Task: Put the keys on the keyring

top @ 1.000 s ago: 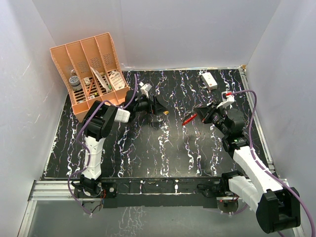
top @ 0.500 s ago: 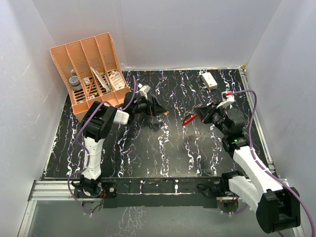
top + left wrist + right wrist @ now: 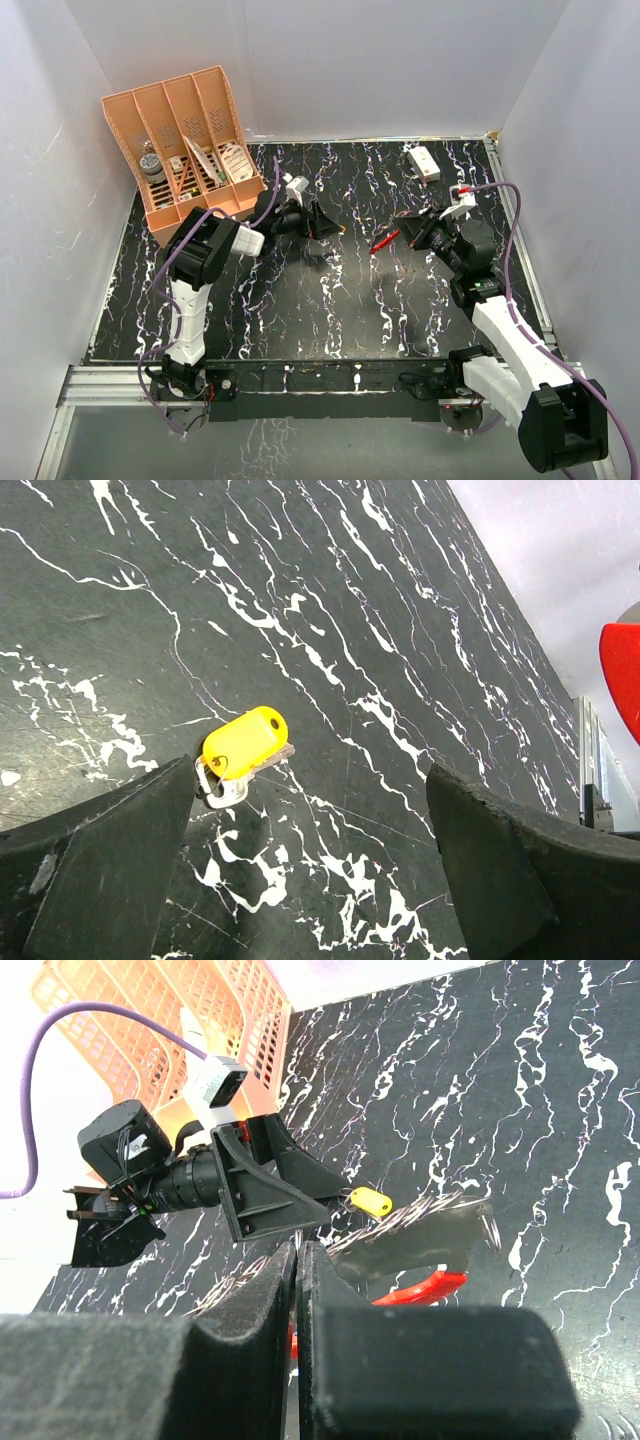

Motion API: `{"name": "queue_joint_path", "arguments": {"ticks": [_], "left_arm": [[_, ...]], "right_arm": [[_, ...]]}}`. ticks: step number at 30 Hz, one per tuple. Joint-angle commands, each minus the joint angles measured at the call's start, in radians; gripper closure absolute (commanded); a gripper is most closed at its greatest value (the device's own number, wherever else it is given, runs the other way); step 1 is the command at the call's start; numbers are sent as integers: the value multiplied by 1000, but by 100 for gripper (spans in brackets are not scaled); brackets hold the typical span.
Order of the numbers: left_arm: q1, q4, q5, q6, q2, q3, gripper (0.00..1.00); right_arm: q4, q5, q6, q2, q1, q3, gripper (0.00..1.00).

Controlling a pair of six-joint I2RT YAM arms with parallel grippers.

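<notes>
Left hand: my left hand sits low over the black, white-veined desk, fingers spread wide with nothing between them.
Yellow key: the small silvery metal key with the yellow plastic head lies flat near the middle of the desk, a little toward the far edge.
Key from left hand: it is just ahead of my fingertips and off centre. It almost touches one finger and is well apart from the other.
Long axis: the key lies slantwise to the line between my fingers, yellow head pointing away from me and silvery end nearest that finger.
Right hand: my right hand is clamped on the thin red curved keyring, which juts past the fingertips toward the key, on the right-edge side of it.
Silvery piece: a flat silvery metal piece shows just above the red band. I take it for another key, but cannot tell if it is threaded.
Nearer arm: the left, by far.
Next move: I judge I must shift sideways to centre the key before closing.
</notes>
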State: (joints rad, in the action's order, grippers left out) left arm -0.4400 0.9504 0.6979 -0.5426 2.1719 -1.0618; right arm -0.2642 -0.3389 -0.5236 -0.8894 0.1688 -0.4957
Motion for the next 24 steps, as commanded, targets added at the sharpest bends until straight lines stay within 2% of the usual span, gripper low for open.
{"name": "queue_joint_path", "arguments": {"ticks": [1, 7, 20, 24], "left_arm": [[-19, -12, -3, -3, -49, 36, 1], [-26, -16, -25, 2, -68, 50, 1], [-11, -155, -207, 91, -126, 40, 1], [-11, -166, -246, 142, -133, 59, 5]], "right_arm": [[-78, 5, 3, 17, -3, -28, 100], [-78, 5, 2, 22, -3, -23, 100], [-58, 9, 11, 37, -8, -29, 100], [-59, 9, 11, 35, -9, -29, 100]]}}
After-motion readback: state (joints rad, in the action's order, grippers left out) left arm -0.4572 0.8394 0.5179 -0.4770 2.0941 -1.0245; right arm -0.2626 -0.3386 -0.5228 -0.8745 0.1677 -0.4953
